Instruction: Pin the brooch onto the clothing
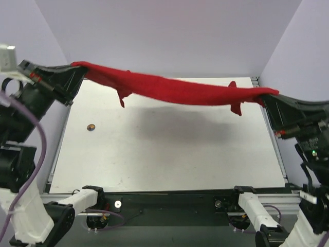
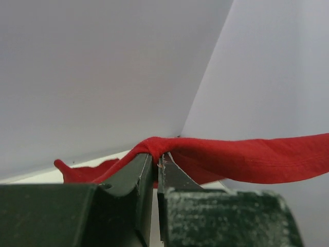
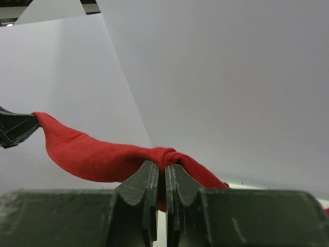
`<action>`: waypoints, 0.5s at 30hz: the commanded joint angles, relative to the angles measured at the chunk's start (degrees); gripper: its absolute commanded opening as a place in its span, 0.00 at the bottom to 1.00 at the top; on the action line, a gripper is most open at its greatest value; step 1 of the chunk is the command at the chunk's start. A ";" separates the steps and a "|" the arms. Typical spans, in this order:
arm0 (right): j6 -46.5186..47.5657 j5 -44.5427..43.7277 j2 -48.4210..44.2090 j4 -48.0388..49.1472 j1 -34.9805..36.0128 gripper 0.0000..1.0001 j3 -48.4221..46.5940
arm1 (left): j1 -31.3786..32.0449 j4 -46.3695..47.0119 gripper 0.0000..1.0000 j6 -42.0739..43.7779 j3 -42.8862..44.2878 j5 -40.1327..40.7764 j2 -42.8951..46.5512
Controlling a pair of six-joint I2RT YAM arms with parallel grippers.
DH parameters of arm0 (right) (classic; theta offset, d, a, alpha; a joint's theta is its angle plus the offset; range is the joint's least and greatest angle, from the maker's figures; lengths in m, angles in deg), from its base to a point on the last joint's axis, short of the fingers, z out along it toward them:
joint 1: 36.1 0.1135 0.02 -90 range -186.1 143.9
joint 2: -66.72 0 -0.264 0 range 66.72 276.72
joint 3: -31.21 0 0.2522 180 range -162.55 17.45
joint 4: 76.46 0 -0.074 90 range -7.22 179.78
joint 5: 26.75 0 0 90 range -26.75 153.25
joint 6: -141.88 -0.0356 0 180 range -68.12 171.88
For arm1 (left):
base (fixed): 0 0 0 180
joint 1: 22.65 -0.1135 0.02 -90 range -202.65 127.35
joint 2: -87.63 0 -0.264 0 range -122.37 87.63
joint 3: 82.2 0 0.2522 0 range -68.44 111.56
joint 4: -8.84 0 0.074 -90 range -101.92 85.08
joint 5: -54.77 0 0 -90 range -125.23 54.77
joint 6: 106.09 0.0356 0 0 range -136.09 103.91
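Note:
The red clothing (image 1: pixel 175 90) hangs stretched in the air above the white table (image 1: pixel 169 154), bunched into a long band between both arms. My left gripper (image 1: pixel 77 69) is shut on its left end, at the far left of the top view. My right gripper (image 1: pixel 267 98) is shut on its right end, at the far right. In the left wrist view the clothing (image 2: pixel 247 157) runs off to the right from my left gripper (image 2: pixel 157 162). In the right wrist view the clothing (image 3: pixel 92 152) runs left from my right gripper (image 3: pixel 164 170). The brooch (image 1: pixel 91 126) lies on the table at the left, below the cloth and apart from it.
Pale walls (image 1: pixel 169 36) close in the table at the back and on both sides. A black rail (image 1: pixel 169 200) carrying both arm bases runs along the near edge.

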 commanded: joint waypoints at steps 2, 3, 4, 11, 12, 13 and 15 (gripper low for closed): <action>1.24 1.64 -0.83 3.05 0.59 0.00 0.59 | -0.12 4.13 0.00 -1.50 -3.29 -1.69 4.23; 1.86 1.38 -1.09 2.87 0.76 0.00 -0.28 | -0.20 4.13 0.00 -1.68 -3.65 -2.12 4.49; 2.04 1.20 -0.83 2.61 1.03 0.00 -0.64 | -0.21 4.13 0.00 -1.94 -3.56 -2.47 4.49; 5.37 -2.75 0.13 1.02 1.91 0.00 0.93 | -0.21 2.65 0.00 -1.69 -3.91 -3.97 1.07; 5.73 -3.19 0.92 0.93 2.00 0.00 1.72 | -0.21 2.21 0.00 -1.68 -4.09 -4.58 -0.85; 6.16 -3.63 1.45 1.02 2.00 0.00 3.03 | -0.21 2.03 0.00 -1.51 -4.44 -4.93 -1.82; 7.13 -5.03 3.20 1.11 2.00 0.00 4.62 | -0.21 2.02 0.00 -1.42 -6.45 -5.20 -4.73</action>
